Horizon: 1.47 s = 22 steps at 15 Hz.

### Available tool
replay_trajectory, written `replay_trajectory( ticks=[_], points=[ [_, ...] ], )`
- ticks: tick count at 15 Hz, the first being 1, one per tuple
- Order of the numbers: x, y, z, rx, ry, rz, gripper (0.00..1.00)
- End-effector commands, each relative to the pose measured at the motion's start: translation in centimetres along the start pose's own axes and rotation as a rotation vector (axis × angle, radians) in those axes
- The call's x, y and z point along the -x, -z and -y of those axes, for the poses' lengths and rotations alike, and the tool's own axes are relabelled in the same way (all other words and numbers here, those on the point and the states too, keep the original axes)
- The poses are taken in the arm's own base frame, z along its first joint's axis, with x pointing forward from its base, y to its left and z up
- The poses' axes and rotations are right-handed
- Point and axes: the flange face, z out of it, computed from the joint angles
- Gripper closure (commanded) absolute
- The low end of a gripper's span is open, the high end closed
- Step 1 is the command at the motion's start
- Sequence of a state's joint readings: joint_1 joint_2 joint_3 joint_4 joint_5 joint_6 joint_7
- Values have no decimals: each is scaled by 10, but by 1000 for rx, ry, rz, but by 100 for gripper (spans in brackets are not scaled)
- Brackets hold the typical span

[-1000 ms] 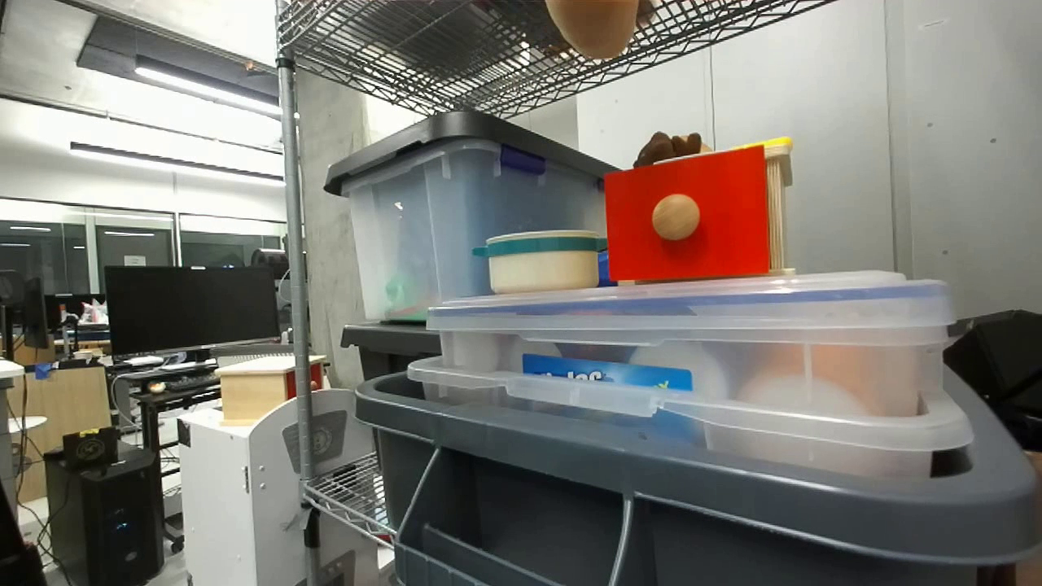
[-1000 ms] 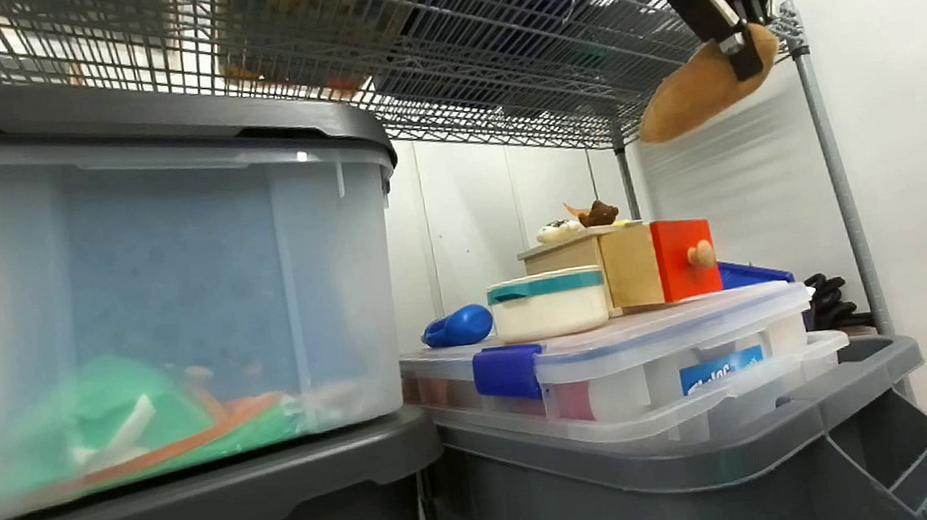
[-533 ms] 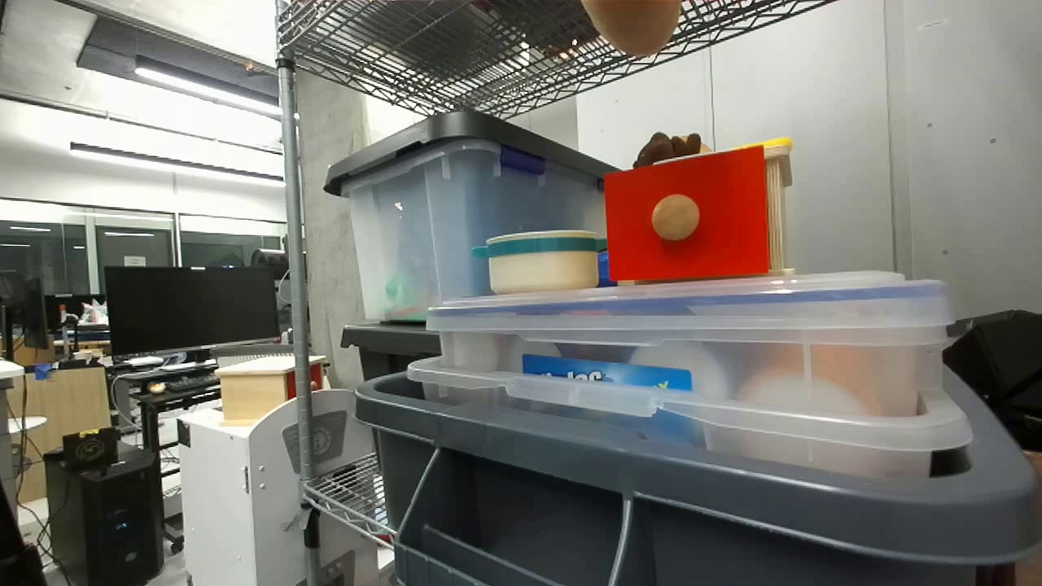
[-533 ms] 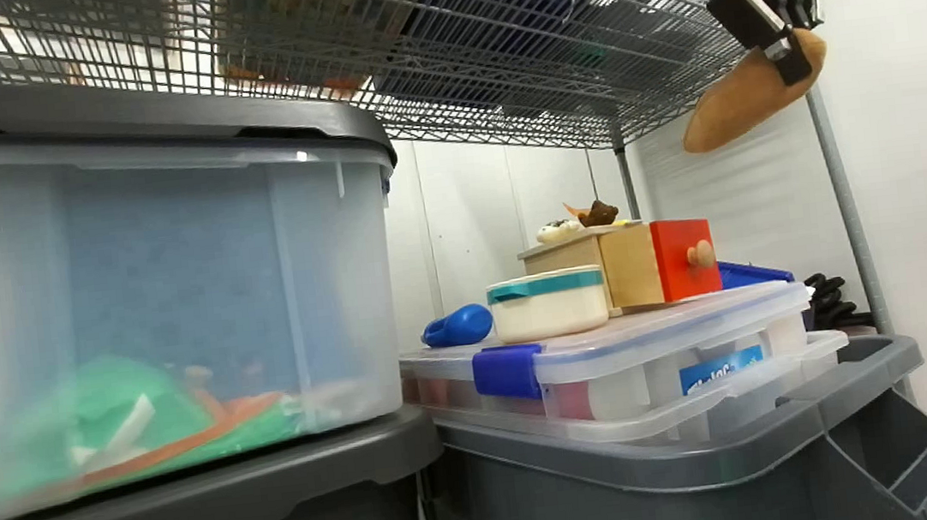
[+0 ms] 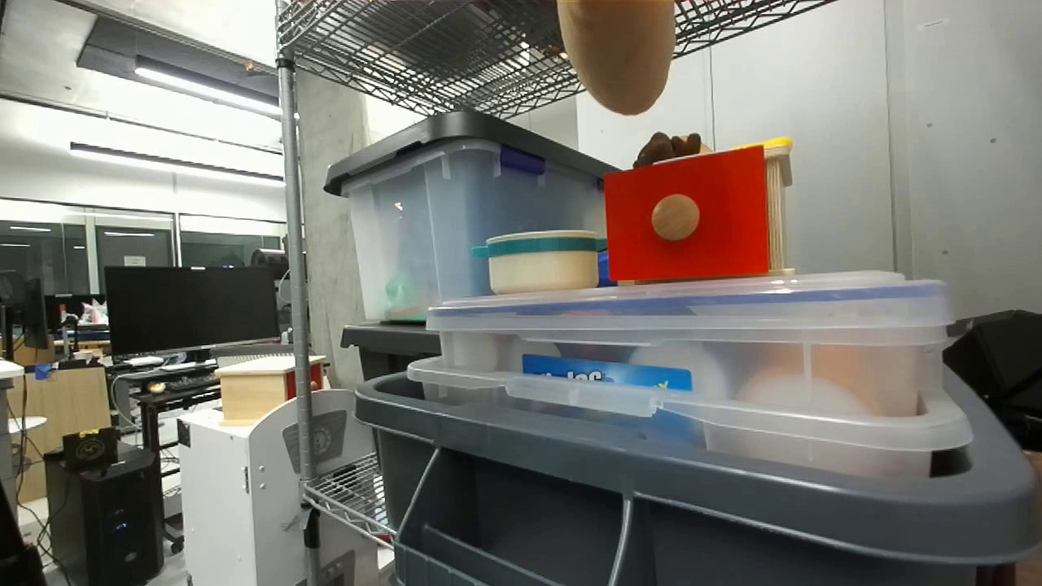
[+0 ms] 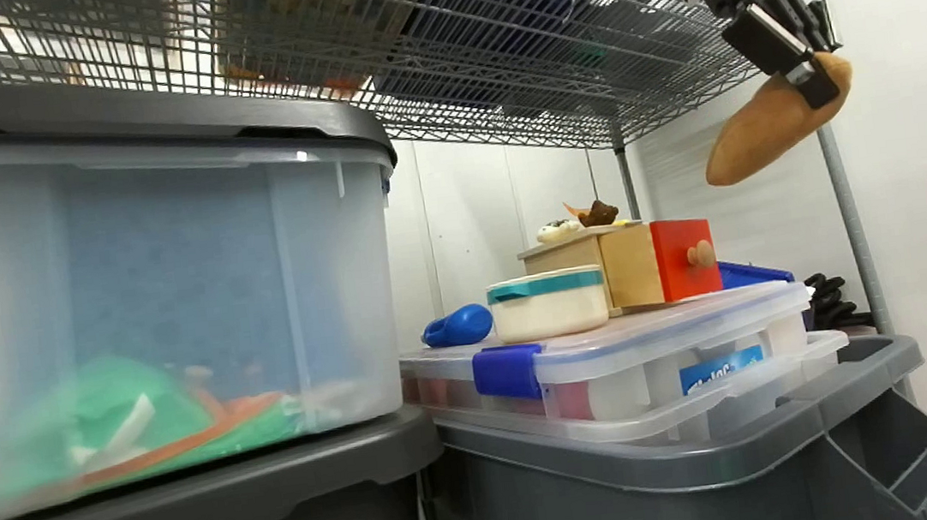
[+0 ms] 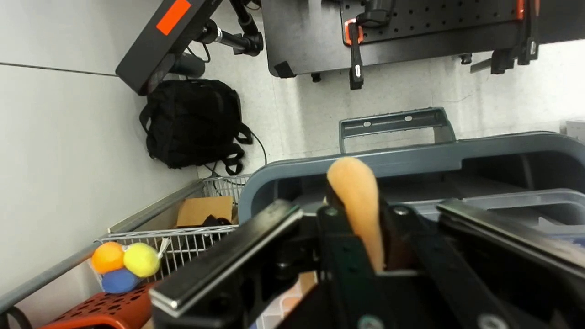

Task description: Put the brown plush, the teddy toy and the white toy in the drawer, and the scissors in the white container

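Nearest to the arm, the black two-finger gripper [image 6: 818, 80] has its fingers closed near the upper end of a light-brown, long, loaf-shaped toy [image 6: 768, 129]; I take it for the brown plush, although its material I cannot tell. It hangs tilted in the air, touching nothing but the fingers, higher than the small red drawer [image 5: 726, 220] with its round pale wooden knob [image 5: 676, 217], and apart from it. The drawer seems partly drawn out of its pale wooden casing [image 6: 560, 258]; the inside is hidden from these views. On top of the casing lie a dark brown, soft-looking toy [image 6: 599, 213], perhaps the teddy toy, and just beside it a white rounded toy [image 6: 558, 231] with dark specks. Near the drawer, upon a flat clear plastic box [image 5: 814, 315], stands a round cream container [image 6: 549, 309] with a teal band, which should be the white container; its lid looks to be on. The scissors I do not find in any view. Far behind is a wide black monitor [image 5: 194, 309]. The step in hand is, by my judgement, carrying the loaf-shaped toy to the drawer. The next move calls for bringing it above the drawn-out part, lowering it carefully, and only after this loosening the fingers.
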State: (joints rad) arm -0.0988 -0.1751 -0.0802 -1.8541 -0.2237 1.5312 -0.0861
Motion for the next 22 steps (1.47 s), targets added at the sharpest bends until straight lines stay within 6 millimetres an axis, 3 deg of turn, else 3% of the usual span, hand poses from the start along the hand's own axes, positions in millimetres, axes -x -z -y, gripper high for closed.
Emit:
replay_trajectory(
  ticks=[1, 9, 22],
  points=[
    [-5, 6, -9, 26, 9, 42, 97],
    [-24, 7, -17, 53, 3, 64, 97],
    [-69, -1, -13, 77, 2, 47, 97]
  ],
)
